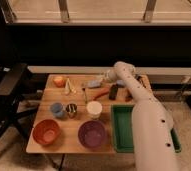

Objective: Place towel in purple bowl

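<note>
Purple bowl is at the front edge of the tabletop, right? So where's the towel?

Far back, lying on the wood, well apart from the bowl. The claw is at the towel's right edge with its fingers together, and it looks to have a pinch of cloth between them.

Only a pinch?

That's my read. It seems to have an edge rather than the middle, so the fabric could slide out as the arm lifts.

And if the grip holds?

Then the loose part hangs down and trails. The white cup stands almost directly between towel and bowl, and a red-handled tool lies just in front of the towel. A low carry could drag the cloth over either one, tip the cup or pull the tool along.

What about the drop itself?

The orange bowl sits beside the purple one, so a path that drifts that way could end over the wrong dish. The towel looks narrower than the bowl, but if it's let go off-centre, it could drape over the rim or spill half onto the tabletop instead of settling inside.
</note>
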Available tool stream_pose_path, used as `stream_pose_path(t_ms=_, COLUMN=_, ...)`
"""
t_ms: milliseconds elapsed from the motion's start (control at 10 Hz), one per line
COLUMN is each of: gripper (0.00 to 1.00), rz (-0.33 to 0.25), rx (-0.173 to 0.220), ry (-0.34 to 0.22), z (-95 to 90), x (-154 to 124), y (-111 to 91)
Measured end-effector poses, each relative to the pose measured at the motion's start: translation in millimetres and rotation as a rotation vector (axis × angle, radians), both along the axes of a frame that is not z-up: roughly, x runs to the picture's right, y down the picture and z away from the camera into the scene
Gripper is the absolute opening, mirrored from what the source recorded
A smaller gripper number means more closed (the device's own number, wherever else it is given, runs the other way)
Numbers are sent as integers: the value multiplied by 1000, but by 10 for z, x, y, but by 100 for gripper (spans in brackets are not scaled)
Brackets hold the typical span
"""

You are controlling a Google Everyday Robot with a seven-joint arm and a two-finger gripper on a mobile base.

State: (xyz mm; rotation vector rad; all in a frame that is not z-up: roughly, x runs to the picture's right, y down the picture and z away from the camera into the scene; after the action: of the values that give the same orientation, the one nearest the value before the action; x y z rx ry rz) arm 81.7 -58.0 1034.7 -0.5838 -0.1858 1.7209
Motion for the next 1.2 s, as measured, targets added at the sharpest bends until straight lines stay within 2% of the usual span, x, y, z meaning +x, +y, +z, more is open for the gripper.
stream_pose_path(t_ms=300, gripper=0, rz=15, rx=42, ry=-60, z=-384, x=27, y=-217)
stream_pose_path(t_ms=600, gripper=0, rz=15, rx=93, ry=-159, z=-1053, x=-35, y=-476)
stream_pose_path(t_ms=700, gripper=0, rz=22, rx=101, ry=-205, z=-1356, x=-82, y=-492)
stream_pose_path(t_ms=900, gripper=0, rz=28, rx=89, ry=-268, z=-1761, x=-148, y=-367)
stream_pose_path(t_ms=1000, gripper=0, rz=27, rx=83, ry=-288, z=-1889, x=-184, y=-323)
stream_pose_path(t_ms=1200, gripper=0, rz=26, rx=81, ry=-297, z=-1938, x=-208, y=-305)
